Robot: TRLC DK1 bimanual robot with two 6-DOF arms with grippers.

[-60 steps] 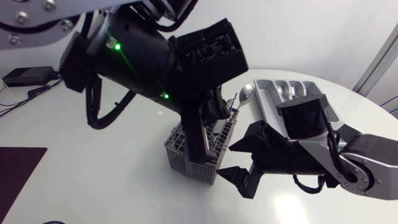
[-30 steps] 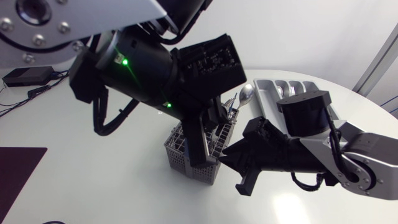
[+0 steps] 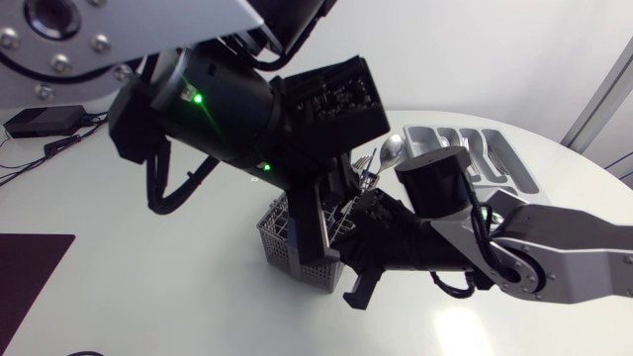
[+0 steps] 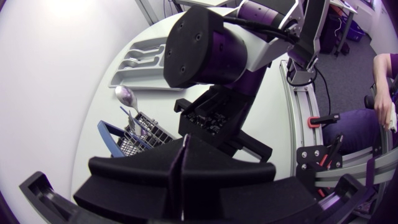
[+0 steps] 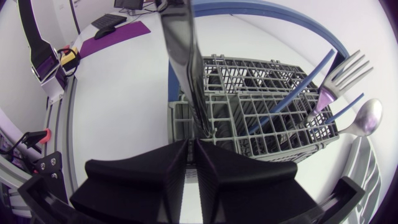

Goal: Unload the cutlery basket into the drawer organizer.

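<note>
The grey wire cutlery basket (image 3: pixel 285 237) (image 5: pixel 261 118) (image 4: pixel 140 134) stands mid-table. A spoon (image 3: pixel 393 146) (image 5: pixel 367 117) and a fork (image 5: pixel 342 71), with thin blue rods beside them, stick out of its far end. The grey drawer organizer (image 3: pixel 499 158) (image 4: pixel 140 59) lies behind on the right, with metal cutlery in it. My left gripper (image 3: pixel 318 257) (image 4: pixel 184 149) hangs shut at the basket's front side, nothing visible between its fingers. My right gripper (image 3: pixel 354 289) (image 5: pixel 191 148) is shut low at the basket's near corner. A dark flat bar (image 5: pixel 180 56) rises just ahead of its fingertips; what it is I cannot tell.
The basket's blue carrying handle (image 5: pixel 267 9) arches over it. My two arms cross closely above the basket, and the left arm's bulky black body (image 3: pixel 237 109) hides much of it from above. White tabletop (image 3: pixel 148 287) lies to the left and front.
The right gripper's jaws have gone from wide apart to shut. The right arm has moved left, up to the basket's corner. The left arm shifted slightly at first, then held still.
</note>
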